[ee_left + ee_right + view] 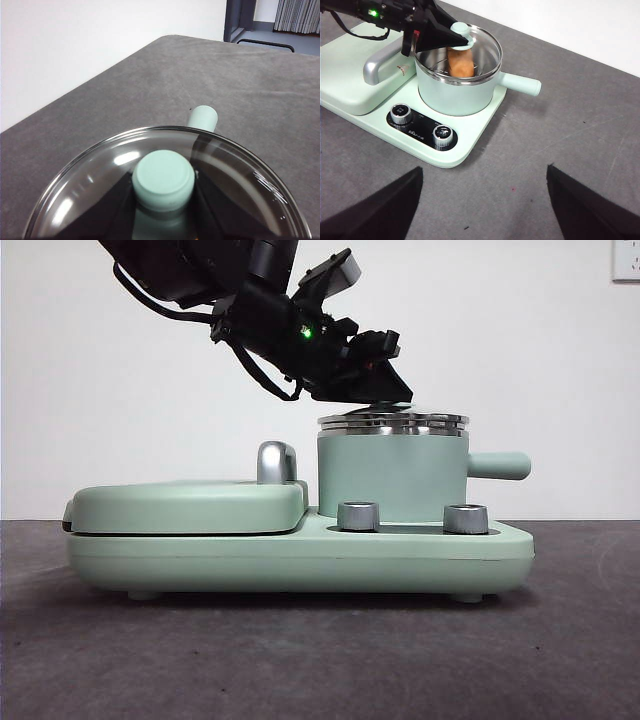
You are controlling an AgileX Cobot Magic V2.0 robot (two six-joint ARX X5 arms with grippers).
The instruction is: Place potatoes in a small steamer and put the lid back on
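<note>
Small steamer (457, 92), mint-green, on cooker base (465, 145) with two knobs (443, 133). Potato (460, 62) inside on rack. Glass lid (480, 50) over the rim, its knob between the left gripper (456, 36) jaws. Right gripper (482, 200) jaws spread, well apart from the cooker.

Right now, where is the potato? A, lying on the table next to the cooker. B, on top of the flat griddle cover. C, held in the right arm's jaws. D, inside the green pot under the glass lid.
D: the right wrist view shows the potato on the rack inside the pot, seen through the glass lid that the left gripper holds by its knob.
</note>
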